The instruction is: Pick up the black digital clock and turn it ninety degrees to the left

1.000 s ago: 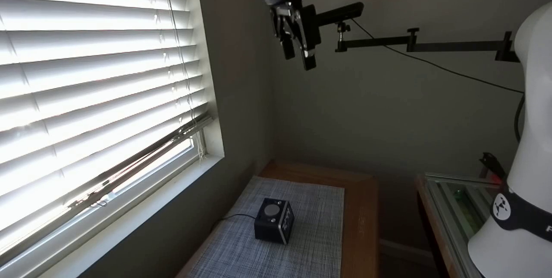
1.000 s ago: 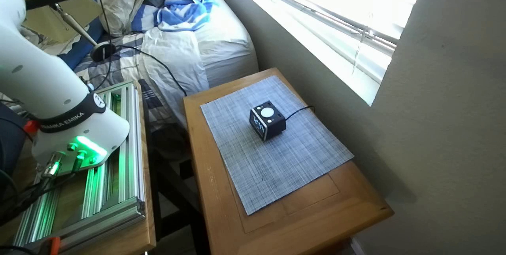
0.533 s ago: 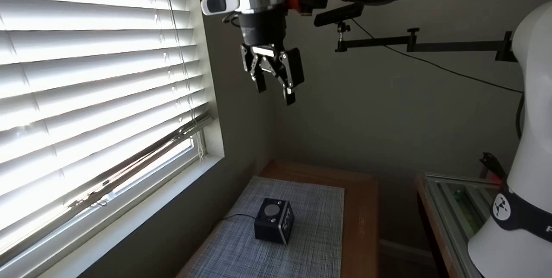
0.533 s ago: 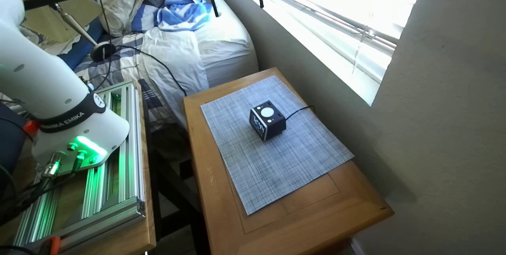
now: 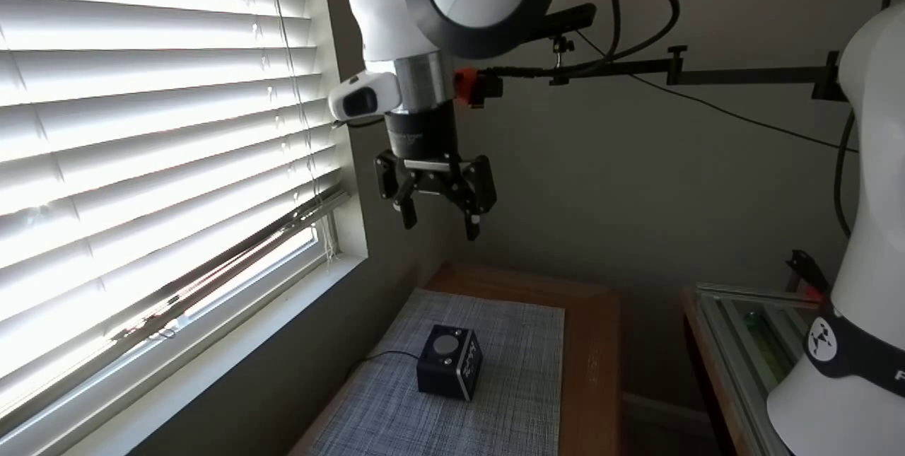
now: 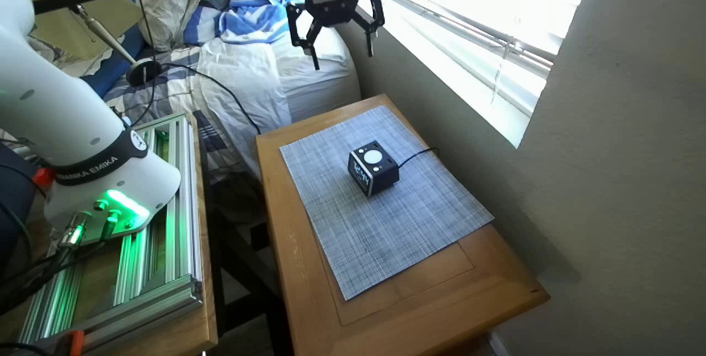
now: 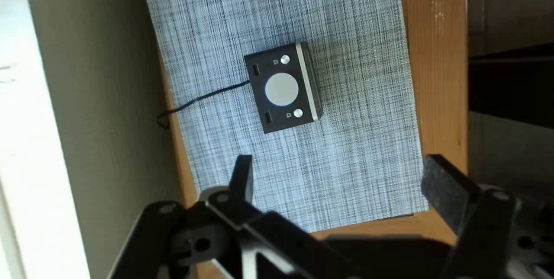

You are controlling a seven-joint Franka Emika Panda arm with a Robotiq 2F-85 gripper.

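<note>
The black digital clock (image 5: 448,363) sits upright on a grey woven placemat (image 5: 522,364), seen in both exterior views. Its lit display shows on one side in an exterior view (image 6: 361,175). In the wrist view the clock's top (image 7: 281,89) shows a round pale disc and two silver buttons, with the front bezel towards the right. My gripper (image 5: 441,228) points down, open and empty, high above the table's far part. It also hangs above and behind the clock in an exterior view (image 6: 343,59). In the wrist view the fingers (image 7: 337,162) are wide apart, below the clock in the picture.
A black cable (image 6: 417,155) runs from the clock's back over the wooden table's (image 6: 309,267) edge by the wall. The window with blinds (image 5: 155,124) and its sill (image 5: 233,350) lie along that side. A bed (image 6: 314,77) stands beyond the table.
My gripper has come down from the top of the exterior views and shifted towards the window side, now pointing nearly straight down. The clock has not moved.
</note>
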